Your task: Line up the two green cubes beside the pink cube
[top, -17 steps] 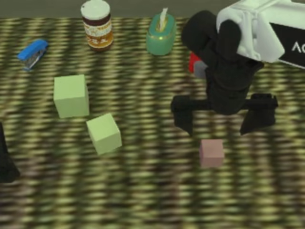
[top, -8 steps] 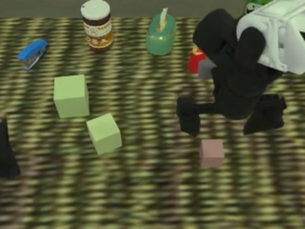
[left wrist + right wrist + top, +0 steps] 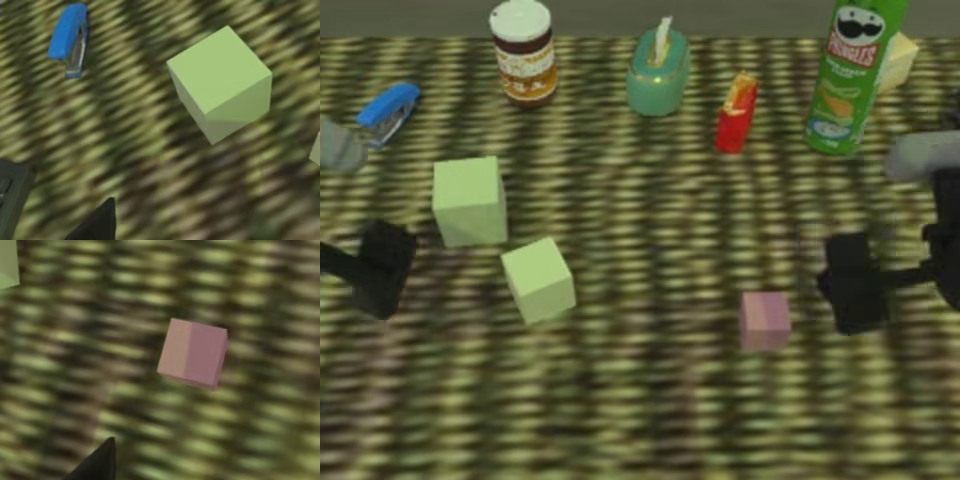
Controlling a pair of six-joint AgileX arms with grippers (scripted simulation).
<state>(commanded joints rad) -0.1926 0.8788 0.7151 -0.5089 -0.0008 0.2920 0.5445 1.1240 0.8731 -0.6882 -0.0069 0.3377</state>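
Two green cubes lie at the left of the table: the larger green cube [image 3: 470,200] [image 3: 220,82] and, just in front of it to the right, the smaller green cube [image 3: 538,280]. The pink cube [image 3: 765,320] [image 3: 192,352] sits alone right of centre. My left gripper [image 3: 332,262] is at the left edge, open and empty, with one finger [image 3: 382,268] just left of the larger green cube. My right gripper [image 3: 905,278] is open and empty, its near finger [image 3: 855,283] a little right of the pink cube and not touching it.
Along the back stand a blue stapler [image 3: 388,110] [image 3: 70,37], a brown jar [image 3: 524,55], a teal tissue holder [image 3: 658,72], a red fries box [image 3: 736,115] and a green Pringles can [image 3: 852,70]. A pale yellow block [image 3: 898,55] sits behind the can.
My right arm has swung from above the back middle out to the right, uncovering the fries box and can. My left gripper has come in from the front left edge towards the larger green cube.
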